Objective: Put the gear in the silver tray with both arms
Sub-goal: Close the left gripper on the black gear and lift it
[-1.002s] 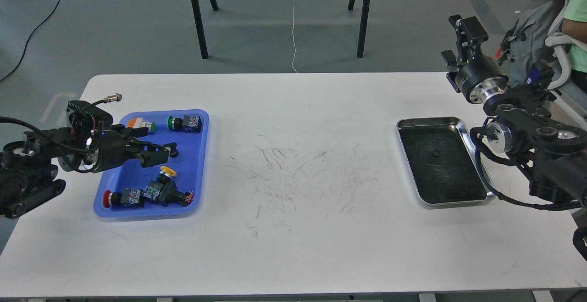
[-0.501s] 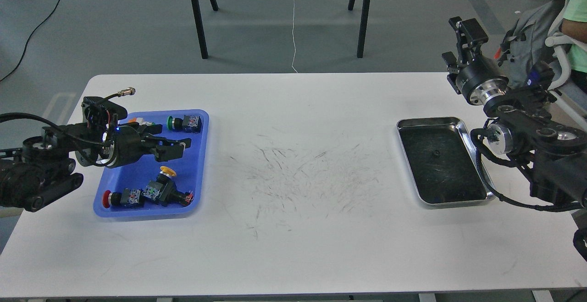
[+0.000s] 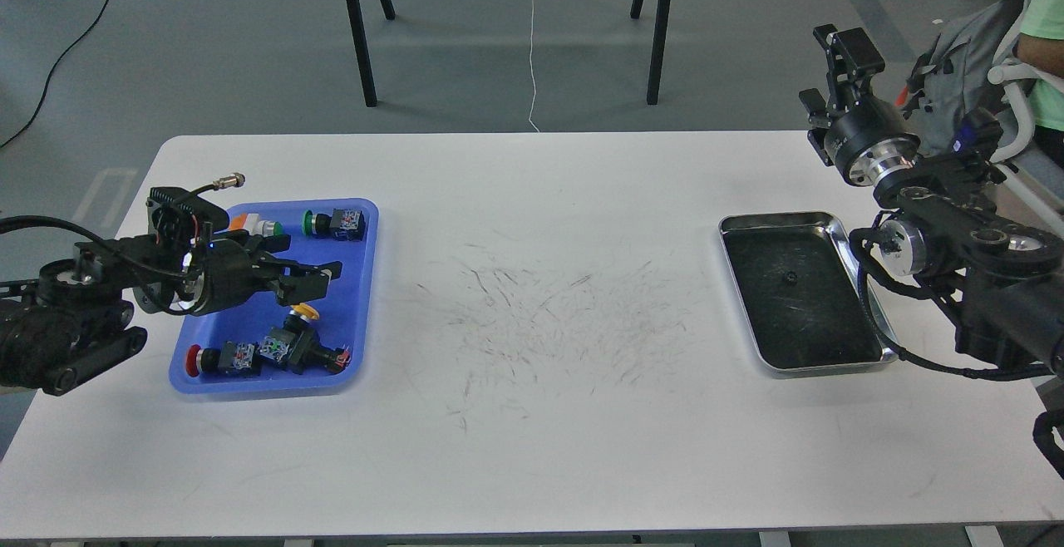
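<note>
The gear is several small push-button parts in a blue plastic tray [image 3: 353, 306] at the left: a green-capped one [image 3: 334, 223], an orange and white one [image 3: 256, 224], a yellow-capped one [image 3: 305, 311] and a red-capped one [image 3: 218, 358]. My left gripper [image 3: 314, 278] hovers over the tray's middle, pointing right, open, with nothing between its fingers. The silver tray [image 3: 798, 314] lies at the table's right with a dark scratched bottom and nothing in it. My right gripper [image 3: 841, 44] is raised beyond the table's far right corner, pointing level toward the back, open and empty.
The white table [image 3: 532, 447] has scuff marks in its middle. Black chair legs [image 3: 357, 32] and a white cord [image 3: 533, 40] stand beyond the far edge. A person in a green shirt [image 3: 1046, 7] and a grey backpack [image 3: 964, 56] are at the far right.
My left gripper moved right and toward the back over the blue tray, then dipped slightly above the yellow-capped part. The right arm shifted only a little.
</note>
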Controlling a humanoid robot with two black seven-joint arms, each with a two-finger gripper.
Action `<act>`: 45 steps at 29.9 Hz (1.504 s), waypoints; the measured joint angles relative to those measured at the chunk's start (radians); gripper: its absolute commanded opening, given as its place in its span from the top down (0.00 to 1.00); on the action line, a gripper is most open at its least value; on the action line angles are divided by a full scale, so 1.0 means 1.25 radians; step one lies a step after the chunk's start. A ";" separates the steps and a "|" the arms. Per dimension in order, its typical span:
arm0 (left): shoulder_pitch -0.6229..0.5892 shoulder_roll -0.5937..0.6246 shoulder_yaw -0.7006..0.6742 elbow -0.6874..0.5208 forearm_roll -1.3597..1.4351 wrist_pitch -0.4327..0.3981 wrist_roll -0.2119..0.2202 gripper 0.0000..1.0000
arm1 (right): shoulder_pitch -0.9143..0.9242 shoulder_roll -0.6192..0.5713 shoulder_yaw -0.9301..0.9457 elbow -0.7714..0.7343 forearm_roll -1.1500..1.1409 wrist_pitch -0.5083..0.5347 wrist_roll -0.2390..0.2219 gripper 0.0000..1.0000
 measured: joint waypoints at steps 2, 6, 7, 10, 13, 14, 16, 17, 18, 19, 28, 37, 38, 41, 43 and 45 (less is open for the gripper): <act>0.000 -0.006 0.009 0.015 0.002 0.001 0.000 0.06 | -0.005 0.001 0.004 0.000 0.001 -0.001 0.000 0.05; 0.003 -0.020 0.020 0.035 0.007 0.013 0.000 0.10 | -0.006 0.007 0.005 0.001 0.001 -0.008 0.000 0.05; 0.005 -0.024 0.023 0.038 0.008 0.018 0.000 0.10 | -0.007 0.008 0.005 0.001 0.001 -0.009 0.000 0.05; 0.007 -0.030 0.029 0.047 0.010 0.028 0.000 0.13 | -0.008 0.009 0.003 0.000 0.000 -0.010 0.000 0.05; 0.008 -0.032 0.032 0.051 0.010 0.032 0.000 0.17 | -0.009 0.009 -0.001 0.000 0.000 -0.010 0.000 0.05; 0.008 -0.032 0.032 0.054 0.010 0.032 0.000 0.18 | -0.009 0.009 -0.002 0.000 0.000 -0.010 0.000 0.05; 0.008 -0.037 0.032 0.061 0.010 0.033 0.000 0.23 | -0.009 0.009 -0.004 0.000 0.000 -0.010 0.000 0.05; 0.009 -0.041 0.032 0.064 0.010 0.033 0.000 0.25 | -0.009 0.009 -0.005 0.000 0.000 -0.010 0.000 0.05; 0.010 -0.044 0.032 0.065 0.010 0.033 0.000 0.27 | -0.009 0.009 -0.006 0.000 0.000 -0.010 0.000 0.05; 0.011 -0.047 0.033 0.066 0.010 0.033 0.000 0.29 | -0.009 0.009 -0.007 -0.001 -0.001 -0.011 0.000 0.05; 0.015 -0.051 0.037 0.072 0.011 0.033 0.000 0.40 | -0.009 0.009 -0.010 0.000 -0.002 -0.011 0.000 0.05; 0.015 -0.053 0.057 0.087 0.011 0.033 0.000 0.51 | -0.009 0.009 -0.010 0.001 -0.003 -0.011 0.000 0.05; 0.015 -0.053 0.058 0.089 0.011 0.033 0.000 0.51 | -0.009 0.009 -0.010 0.001 -0.003 -0.011 0.000 0.05; 0.015 -0.053 0.061 0.091 0.011 0.033 0.000 0.58 | -0.011 0.009 -0.010 0.000 -0.003 -0.011 0.000 0.05; 0.015 -0.054 0.062 0.092 0.013 0.034 0.000 0.60 | -0.013 0.009 -0.011 -0.001 -0.003 -0.011 0.000 0.05; 0.015 -0.054 0.062 0.092 0.014 0.034 0.000 0.63 | -0.014 0.009 -0.011 -0.001 -0.004 -0.011 0.000 0.05</act>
